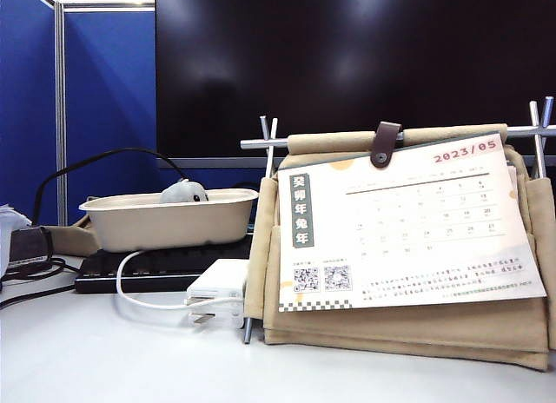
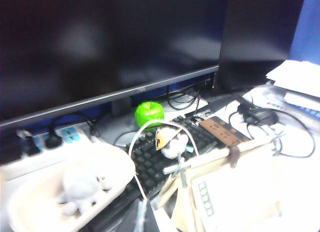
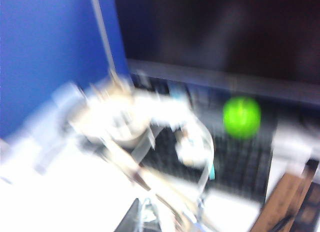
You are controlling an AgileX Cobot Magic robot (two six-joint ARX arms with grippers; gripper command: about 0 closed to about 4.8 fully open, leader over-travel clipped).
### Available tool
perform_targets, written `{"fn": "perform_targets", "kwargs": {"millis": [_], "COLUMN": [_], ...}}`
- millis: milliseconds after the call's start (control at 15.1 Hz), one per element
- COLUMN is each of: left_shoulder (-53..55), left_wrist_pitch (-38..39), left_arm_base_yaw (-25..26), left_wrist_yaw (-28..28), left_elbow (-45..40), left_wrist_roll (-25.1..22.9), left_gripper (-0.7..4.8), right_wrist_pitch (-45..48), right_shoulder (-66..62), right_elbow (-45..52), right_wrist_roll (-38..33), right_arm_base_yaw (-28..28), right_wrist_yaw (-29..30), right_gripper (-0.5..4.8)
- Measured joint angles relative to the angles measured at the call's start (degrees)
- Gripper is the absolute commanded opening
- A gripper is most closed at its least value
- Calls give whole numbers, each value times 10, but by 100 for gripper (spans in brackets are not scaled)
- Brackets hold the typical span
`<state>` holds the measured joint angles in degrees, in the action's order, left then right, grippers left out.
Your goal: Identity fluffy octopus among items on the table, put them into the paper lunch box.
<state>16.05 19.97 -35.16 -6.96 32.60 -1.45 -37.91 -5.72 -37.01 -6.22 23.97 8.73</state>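
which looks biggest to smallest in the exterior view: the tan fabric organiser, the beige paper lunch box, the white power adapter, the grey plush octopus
1. Tan fabric organiser, though it sits nearest the camera, which inflates it.
2. Beige paper-pulp lunch box.
3. White power adapter, nearer than the box.
4. Light-grey plush octopus, only its dome showing above the box rim.

Organiser (image 1: 400, 325) and adapter (image 1: 217, 290) sit nearer than lunch box (image 1: 165, 221).

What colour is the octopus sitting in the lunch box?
Light grey; the fluffy octopus shows best in the left wrist view.
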Motion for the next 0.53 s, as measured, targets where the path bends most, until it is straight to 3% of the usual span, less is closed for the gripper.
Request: {"fn": "perform_targets", "kwargs": {"millis": [199,331,530], "left_shoulder": [14,14,13], "left_wrist_pitch": [-19,-22,-26], "left_arm_base_yaw": [0,0,0], "left_wrist_yaw": [0,3,5], "left_elbow": [-64,-98,-106], "left_wrist_roll": [0,0,0], "left_gripper": [-5,-5,-4], "right_wrist_pitch": [147,181,190], "right_shoulder": [-1,-2,-1], "right_elbow": [179,263,303], "right_wrist_roll": [3,3,3], "right_arm_base_yaw": [0,0,0], "right_wrist_yaw": [-12,-12,-12], "right_gripper": [-5,-5,-5]}}
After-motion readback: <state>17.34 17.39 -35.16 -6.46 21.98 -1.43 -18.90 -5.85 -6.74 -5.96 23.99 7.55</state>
